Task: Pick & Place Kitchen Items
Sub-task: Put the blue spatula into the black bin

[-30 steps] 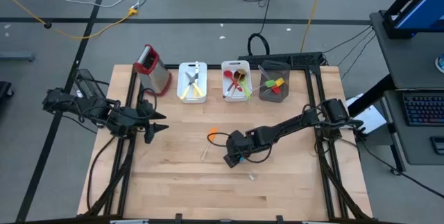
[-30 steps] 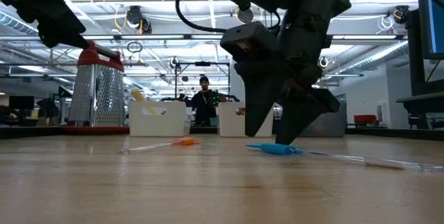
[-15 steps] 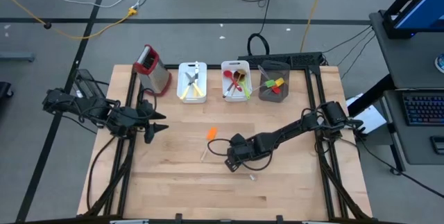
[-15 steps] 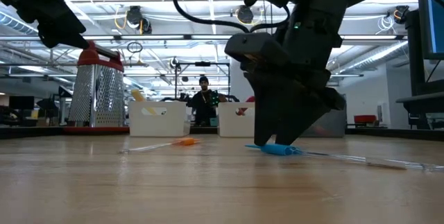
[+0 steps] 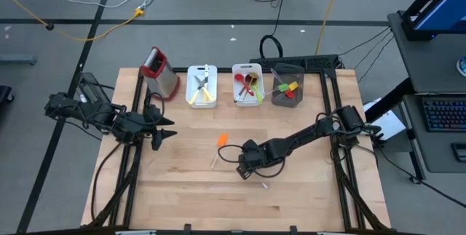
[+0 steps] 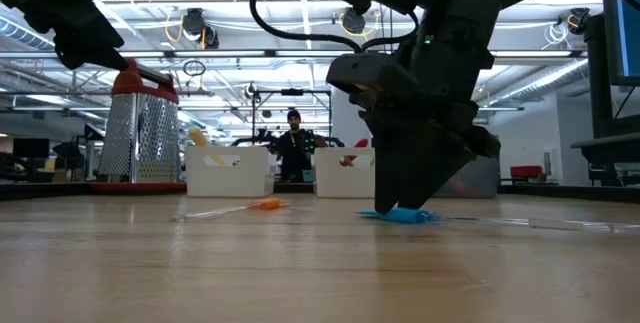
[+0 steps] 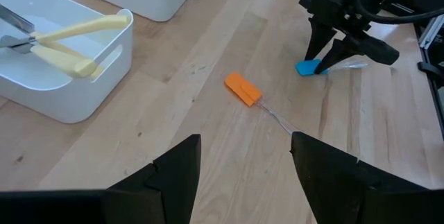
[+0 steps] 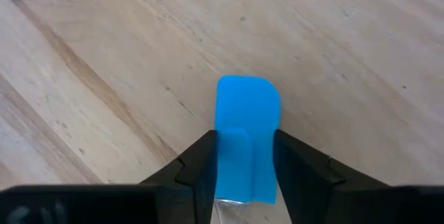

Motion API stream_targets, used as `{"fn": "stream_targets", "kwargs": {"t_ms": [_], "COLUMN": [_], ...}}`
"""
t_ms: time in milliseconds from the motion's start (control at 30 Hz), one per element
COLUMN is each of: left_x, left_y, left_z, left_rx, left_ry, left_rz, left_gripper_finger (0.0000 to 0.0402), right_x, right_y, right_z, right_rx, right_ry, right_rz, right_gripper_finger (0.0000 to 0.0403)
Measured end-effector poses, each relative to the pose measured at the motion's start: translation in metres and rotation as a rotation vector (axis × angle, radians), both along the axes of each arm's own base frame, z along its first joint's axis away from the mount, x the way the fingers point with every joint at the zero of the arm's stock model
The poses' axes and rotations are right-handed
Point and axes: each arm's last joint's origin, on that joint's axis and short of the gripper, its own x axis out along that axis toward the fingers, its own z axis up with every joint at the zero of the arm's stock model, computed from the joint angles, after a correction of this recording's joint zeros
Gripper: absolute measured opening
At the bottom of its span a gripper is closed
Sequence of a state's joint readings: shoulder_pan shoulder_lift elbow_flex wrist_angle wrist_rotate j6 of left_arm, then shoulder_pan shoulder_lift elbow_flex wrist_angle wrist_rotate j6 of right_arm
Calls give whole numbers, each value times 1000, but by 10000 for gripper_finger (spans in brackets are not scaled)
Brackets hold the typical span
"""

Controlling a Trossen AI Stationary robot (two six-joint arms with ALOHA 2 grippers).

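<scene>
Your wooden table carries the right gripper low at its middle, fingers pinching the blue spatula lying flat there. Your left gripper, fingers spread, waits at the left edge.

Bare table all round; only the orange spatula lies near the right hand.

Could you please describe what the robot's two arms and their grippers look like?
Both arms are dark, jointed links with black cables looping along them. The left gripper ends in two slim, pointed black fingers. The right gripper has a bulky black housing and two flat, tapering black fingers.
</scene>
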State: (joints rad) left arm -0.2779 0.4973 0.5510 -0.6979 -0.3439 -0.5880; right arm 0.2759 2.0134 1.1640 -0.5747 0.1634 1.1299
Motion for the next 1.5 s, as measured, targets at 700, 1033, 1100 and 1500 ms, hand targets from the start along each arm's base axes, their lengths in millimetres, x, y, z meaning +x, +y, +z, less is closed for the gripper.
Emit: {"fn": "stream_targets", "kwargs": {"t_ms": [700,1033,1100,1500], "left_x": [0,0,0,0], "left_y": [0,0,0,0], "left_z": [0,0,0,0], "left_rx": [6,10,9,7], "left_ry": [1,0,0,0], "left_rz": [-4,1,1,3], "left_gripper_finger": [230,230,230,230], "right_x": [0,-9,-10,-14], "right_y": [-20,-24,-24,-35], "right_z": [3,7,7,9], "right_rx": [-12,-63,-67,-66], "right_ry": [43,105,116,184], "right_rz": [-47,-122,-123,-144], "right_gripper_finger": [125,125,125,55]}}
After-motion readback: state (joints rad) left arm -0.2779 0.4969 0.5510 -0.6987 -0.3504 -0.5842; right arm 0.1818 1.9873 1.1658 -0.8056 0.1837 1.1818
